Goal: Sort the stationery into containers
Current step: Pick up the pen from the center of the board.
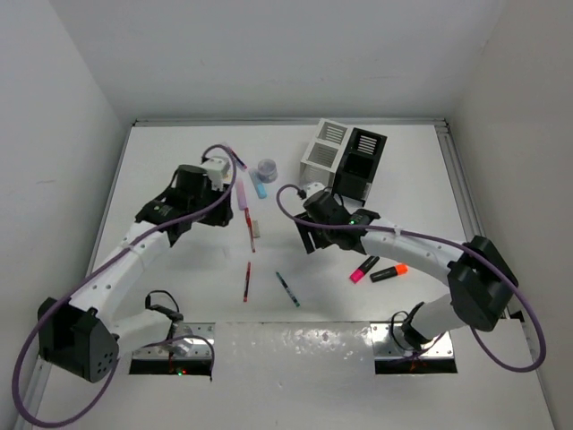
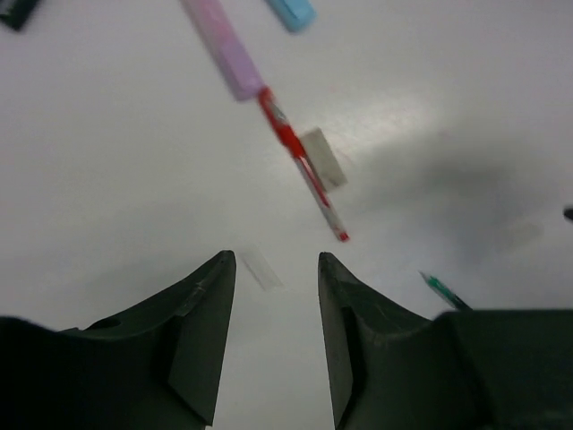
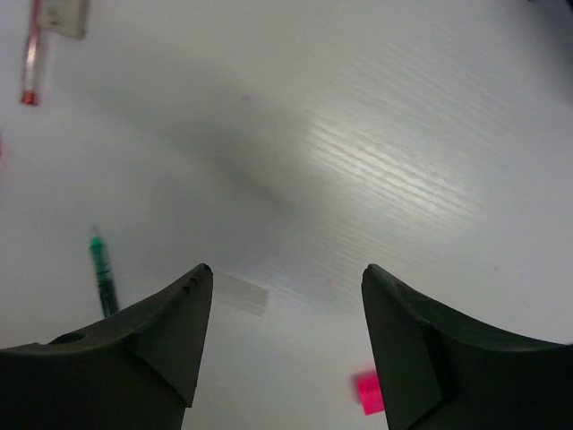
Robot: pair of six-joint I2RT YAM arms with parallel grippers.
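My left gripper (image 1: 208,204) hangs above the table left of a pink stick (image 1: 240,193), its jaws a narrow gap apart with nothing between them. The left wrist view shows the pink stick (image 2: 224,49), a blue stick (image 2: 291,11), a red pen (image 2: 300,161) and a beige eraser (image 2: 324,159). My right gripper (image 1: 306,238) stands open and empty over bare table. A green pen (image 3: 103,273) lies to its left and a pink highlighter (image 3: 367,392) shows low between its fingers. The white container (image 1: 323,152) and black container (image 1: 361,161) stand joined at the back.
A greyish round piece (image 1: 267,167) sits by the blue stick (image 1: 259,185). A second red pen (image 1: 247,280) and the green pen (image 1: 287,289) lie near the front. An orange highlighter (image 1: 389,272) rests beside the pink highlighter (image 1: 363,269). White walls close in on three sides.
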